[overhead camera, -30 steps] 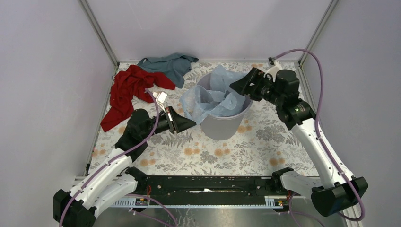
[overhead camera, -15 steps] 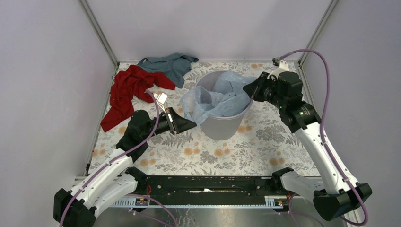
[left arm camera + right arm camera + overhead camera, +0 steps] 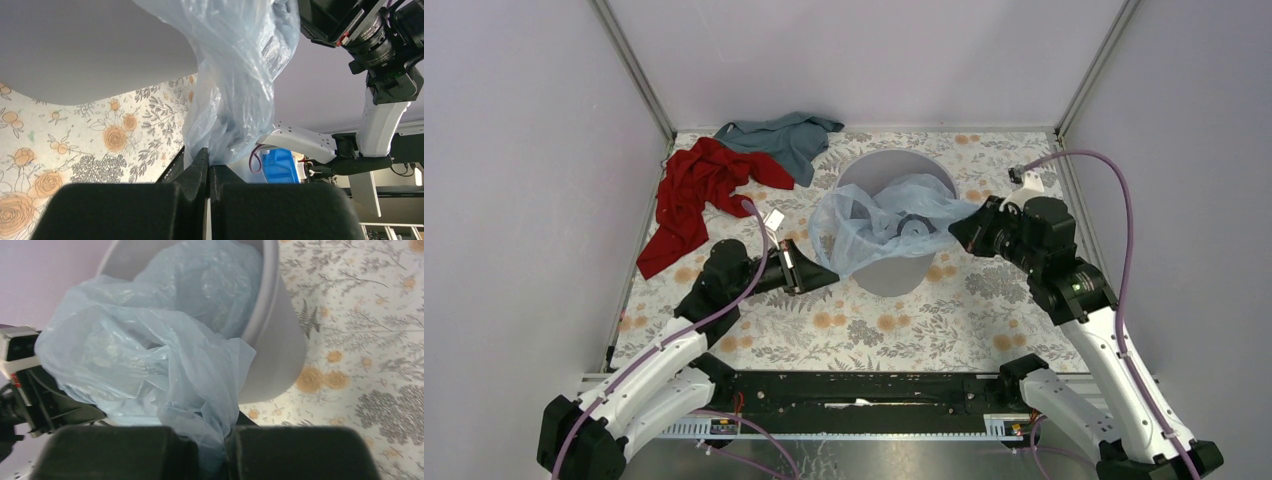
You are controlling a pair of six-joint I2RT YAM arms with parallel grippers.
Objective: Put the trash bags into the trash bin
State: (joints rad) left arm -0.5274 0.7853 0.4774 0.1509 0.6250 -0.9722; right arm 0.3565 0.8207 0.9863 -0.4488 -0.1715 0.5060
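The light grey trash bin point(image 3: 894, 277) stands at mid-table. The pale blue trash bag point(image 3: 874, 222) is stretched across its mouth between both grippers. My left gripper point(image 3: 827, 272) is shut on the bag's left corner, low beside the bin's left wall. My right gripper point(image 3: 961, 222) is shut on the bag's right edge, just right of the rim. In the left wrist view the bag point(image 3: 235, 75) rises from the shut gripper point(image 3: 209, 153) past the bin point(image 3: 75, 50). In the right wrist view the film point(image 3: 150, 350) bunches into my gripper point(image 3: 225, 437) in front of the bin point(image 3: 275, 340).
A red cloth point(image 3: 699, 195) and a teal-grey cloth point(image 3: 784, 135) lie at the back left of the floral table cover point(image 3: 874, 330). Lilac walls with metal corner posts close in the back and both sides.
My right gripper has shut on the bag and drawn it right and nearer, off the far rim. The bag now spans the bin's mouth. The left gripper dropped slightly, still holding.
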